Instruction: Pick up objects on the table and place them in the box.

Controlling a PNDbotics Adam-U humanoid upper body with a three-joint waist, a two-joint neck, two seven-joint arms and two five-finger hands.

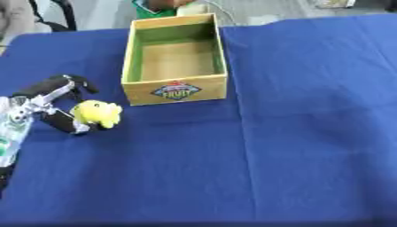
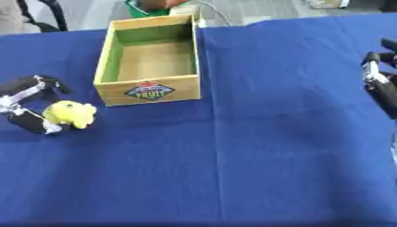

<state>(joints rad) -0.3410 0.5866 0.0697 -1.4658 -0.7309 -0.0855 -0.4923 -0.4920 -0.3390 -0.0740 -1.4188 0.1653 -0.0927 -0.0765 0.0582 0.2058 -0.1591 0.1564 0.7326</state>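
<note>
A small yellow soft toy [image 1: 97,113] lies on the blue cloth, left of the box's front corner. My left hand [image 1: 48,104] reaches in from the left edge and brackets the toy. Its lower digit touches the toy's left side, while the upper fingers [image 1: 74,83] arch above it with a gap, so the hand is open. The wooden box [image 1: 177,89] with a green-lined inside and a fruit label stands upright at the top centre, with nothing visible in it. My right hand [image 2: 381,84] shows only in the right eye view, at the right edge, relaxed and holding nothing.
The blue cloth [image 1: 294,133] covers the whole table. Behind the box, at the table's far edge, stands a green object [image 1: 155,8]. Chair legs show at the top left, beyond the table.
</note>
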